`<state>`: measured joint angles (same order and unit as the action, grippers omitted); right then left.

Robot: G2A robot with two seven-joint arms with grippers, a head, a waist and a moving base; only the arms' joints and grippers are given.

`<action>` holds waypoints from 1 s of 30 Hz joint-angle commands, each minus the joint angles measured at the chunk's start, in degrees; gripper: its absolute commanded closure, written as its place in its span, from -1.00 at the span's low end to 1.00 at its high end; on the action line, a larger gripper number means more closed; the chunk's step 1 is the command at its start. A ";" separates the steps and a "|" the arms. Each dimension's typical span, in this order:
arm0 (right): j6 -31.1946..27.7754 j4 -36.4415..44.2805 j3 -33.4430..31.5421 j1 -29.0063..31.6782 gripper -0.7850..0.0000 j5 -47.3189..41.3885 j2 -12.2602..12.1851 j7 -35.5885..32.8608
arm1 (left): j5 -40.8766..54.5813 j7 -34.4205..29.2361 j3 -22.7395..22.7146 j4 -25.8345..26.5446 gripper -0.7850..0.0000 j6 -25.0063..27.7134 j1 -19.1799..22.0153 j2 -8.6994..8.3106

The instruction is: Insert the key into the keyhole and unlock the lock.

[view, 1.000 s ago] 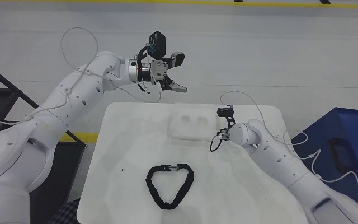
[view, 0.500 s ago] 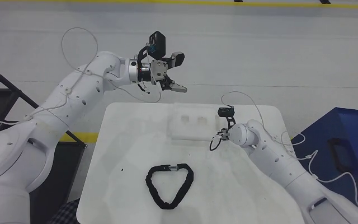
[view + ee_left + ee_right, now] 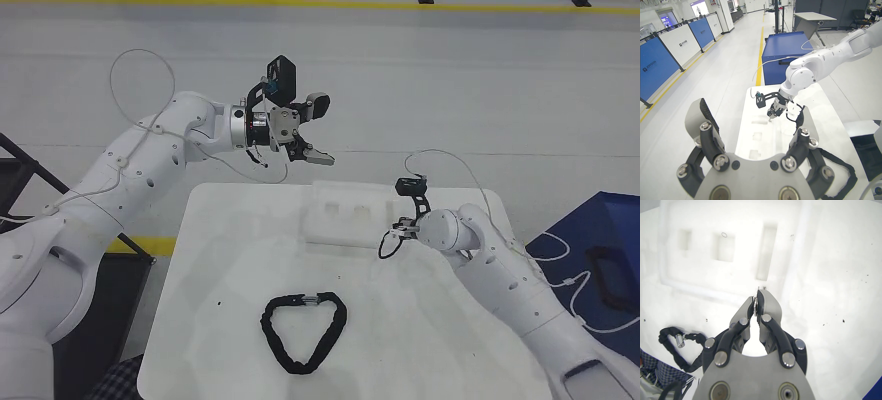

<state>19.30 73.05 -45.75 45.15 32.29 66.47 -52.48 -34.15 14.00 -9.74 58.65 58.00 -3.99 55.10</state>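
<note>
Key point(image 3: 755, 305) tight in right claw point(image 3: 756, 295) by foam tray point(image 3: 745, 237), ring point(image 3: 724, 234) in one recess point(image 3: 723, 249); left claw point(image 3: 753, 108) open.

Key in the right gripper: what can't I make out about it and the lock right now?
Key: right wrist view, the right gripper's fingers cover it; blade and teeth hidden.
Lock: top view, too small to show the keyhole's facing.
Chain: left wrist view, partly hidden behind the left gripper.
</note>
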 commanded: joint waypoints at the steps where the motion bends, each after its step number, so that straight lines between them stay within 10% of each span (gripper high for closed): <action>1: -0.79 2.22 -2.53 1.14 1.00 -1.03 -0.70 -0.79 | 0.00 0.00 0.00 0.00 -1.00 0.00 0.00 0.00; 30: -22.59 25.46 -35.30 24.13 1.00 -31.84 -6.73 -0.14 | 0.00 0.00 0.00 0.00 -1.00 0.00 0.00 0.00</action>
<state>-3.47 98.53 -80.57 68.97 1.12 59.79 -52.83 -34.15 14.00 -9.74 58.65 58.00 -3.99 55.10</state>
